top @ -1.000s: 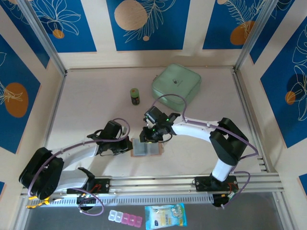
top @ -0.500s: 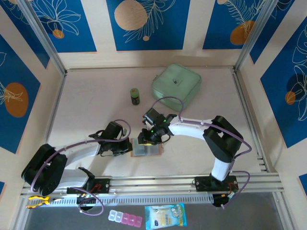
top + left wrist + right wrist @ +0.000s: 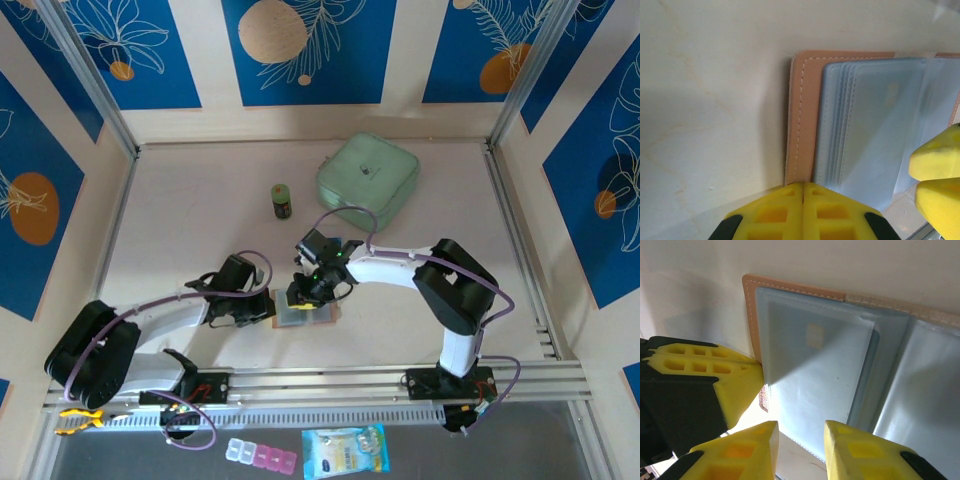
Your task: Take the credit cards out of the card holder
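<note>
My left claw (image 3: 803, 187), fingers pressed together, touches the edge of the open card holder (image 3: 802, 115); my right claw (image 3: 800, 431) hovers narrowly parted over its pockets (image 3: 815, 375).

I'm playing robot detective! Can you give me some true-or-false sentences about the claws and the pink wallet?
1. The card holder lies open on the table. True.
2. The right claw is shut tight. False: its fingers are apart, just over the card holder.
3. The mint-green case sits farther from the arm bases than the card holder. True.
4. A card lies loose on the table. False: the card with the gold chip sits inside a see-through pocket.
5. The left claw has its fingers closed together at the card holder's edge. True.
</note>
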Robot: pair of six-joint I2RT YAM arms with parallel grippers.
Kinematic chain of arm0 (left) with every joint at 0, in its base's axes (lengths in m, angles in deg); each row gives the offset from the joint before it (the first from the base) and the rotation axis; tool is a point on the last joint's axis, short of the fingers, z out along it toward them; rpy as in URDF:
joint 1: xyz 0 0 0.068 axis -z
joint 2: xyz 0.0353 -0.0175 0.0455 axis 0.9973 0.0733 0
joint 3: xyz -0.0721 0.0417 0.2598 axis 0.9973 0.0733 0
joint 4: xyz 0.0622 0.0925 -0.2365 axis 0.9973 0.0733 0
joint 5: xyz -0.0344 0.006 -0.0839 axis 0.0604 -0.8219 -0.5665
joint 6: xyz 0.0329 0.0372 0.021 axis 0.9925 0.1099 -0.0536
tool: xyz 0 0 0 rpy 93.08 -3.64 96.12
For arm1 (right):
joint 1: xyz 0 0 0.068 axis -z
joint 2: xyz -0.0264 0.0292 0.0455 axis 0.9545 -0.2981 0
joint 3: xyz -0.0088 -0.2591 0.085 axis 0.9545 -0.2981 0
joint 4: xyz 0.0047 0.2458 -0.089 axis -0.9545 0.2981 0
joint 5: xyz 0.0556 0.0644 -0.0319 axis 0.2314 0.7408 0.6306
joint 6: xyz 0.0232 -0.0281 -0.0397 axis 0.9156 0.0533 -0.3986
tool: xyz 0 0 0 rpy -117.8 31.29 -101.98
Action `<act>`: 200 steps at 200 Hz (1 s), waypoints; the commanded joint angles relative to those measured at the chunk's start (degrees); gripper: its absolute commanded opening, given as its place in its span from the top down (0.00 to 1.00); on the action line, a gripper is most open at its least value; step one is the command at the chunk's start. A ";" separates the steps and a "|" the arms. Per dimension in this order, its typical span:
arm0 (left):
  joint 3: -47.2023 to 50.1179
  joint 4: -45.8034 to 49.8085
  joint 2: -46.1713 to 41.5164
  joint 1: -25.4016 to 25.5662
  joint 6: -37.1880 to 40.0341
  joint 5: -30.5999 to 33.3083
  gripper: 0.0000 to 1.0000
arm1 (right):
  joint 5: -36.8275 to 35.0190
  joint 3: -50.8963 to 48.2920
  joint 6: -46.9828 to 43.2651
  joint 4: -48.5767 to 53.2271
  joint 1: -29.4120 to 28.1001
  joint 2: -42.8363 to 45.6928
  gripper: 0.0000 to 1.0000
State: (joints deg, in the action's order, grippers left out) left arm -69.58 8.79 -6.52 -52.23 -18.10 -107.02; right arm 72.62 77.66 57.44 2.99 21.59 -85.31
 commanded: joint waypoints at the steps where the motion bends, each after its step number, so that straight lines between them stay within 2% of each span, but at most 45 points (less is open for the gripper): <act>1: 1.28 0.74 -0.26 0.43 0.21 1.82 0.98 | 2.34 1.49 -0.41 -0.15 -0.59 -1.41 0.69; 101: 1.20 0.21 0.96 0.41 0.24 1.59 0.98 | -2.46 1.27 0.25 5.55 0.12 -1.03 0.69; 200: -0.18 2.30 -1.63 0.44 0.25 1.93 0.98 | -1.04 -1.70 -0.27 3.57 1.76 0.46 0.70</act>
State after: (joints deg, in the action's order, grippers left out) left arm -69.47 8.44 -6.59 -52.23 -18.10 -106.96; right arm 70.72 76.99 57.44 5.90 22.94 -85.66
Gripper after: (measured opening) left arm 0.044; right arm 0.304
